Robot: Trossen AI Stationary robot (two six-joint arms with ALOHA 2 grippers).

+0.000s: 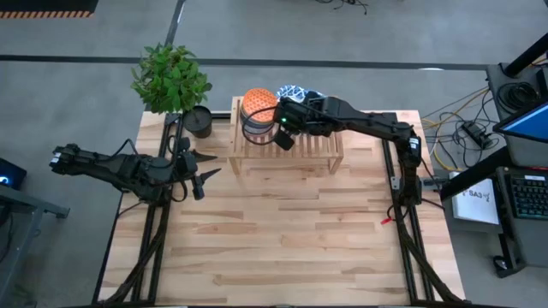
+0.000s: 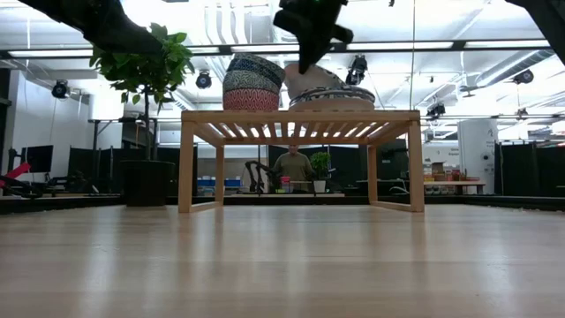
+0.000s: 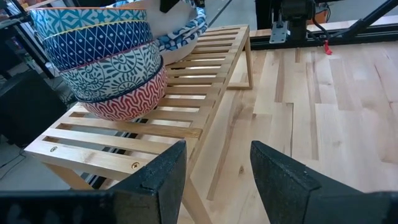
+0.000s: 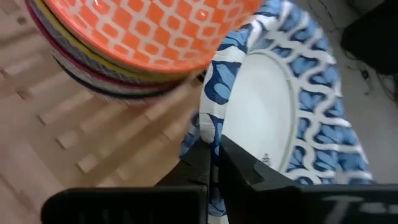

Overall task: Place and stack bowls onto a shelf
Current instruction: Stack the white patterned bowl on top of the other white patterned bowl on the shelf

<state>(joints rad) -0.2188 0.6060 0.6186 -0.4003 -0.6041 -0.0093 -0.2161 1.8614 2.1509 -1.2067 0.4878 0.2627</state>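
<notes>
The light-wood shelf point(image 1: 300, 152) stands at the table's far edge. A stack of small patterned bowls point(image 1: 259, 107), orange on top, sits on its slatted top point(image 3: 155, 118); the stack point(image 2: 252, 84) leans a little. Beside it lie wide blue-rimmed, white-centred bowls point(image 2: 342, 97). My right gripper point(image 1: 284, 135) is over the shelf, shut on the topmost wide bowl point(image 4: 273, 118). My left gripper point(image 1: 201, 178) is open, clear of the table, near the shelf's left end point(image 3: 214, 168). My right gripper point(image 4: 214, 149) pinches the wide bowl's blue-patterned rim point(image 4: 208, 121) on the side facing the small stack, one finger inside the bowl and one outside. The fingers come from above, slanting down. The bowl is tilted, held edge raised point(image 2: 309, 79), its other side down toward the wide bowls beneath.
A dark plant pot point(image 1: 199, 121) with a leafy plant point(image 1: 171, 77) stands just left of the shelf. The wooden tabletop point(image 1: 291, 239) spreads out in front of the shelf. A person point(image 2: 293, 168) sits far behind the table.
</notes>
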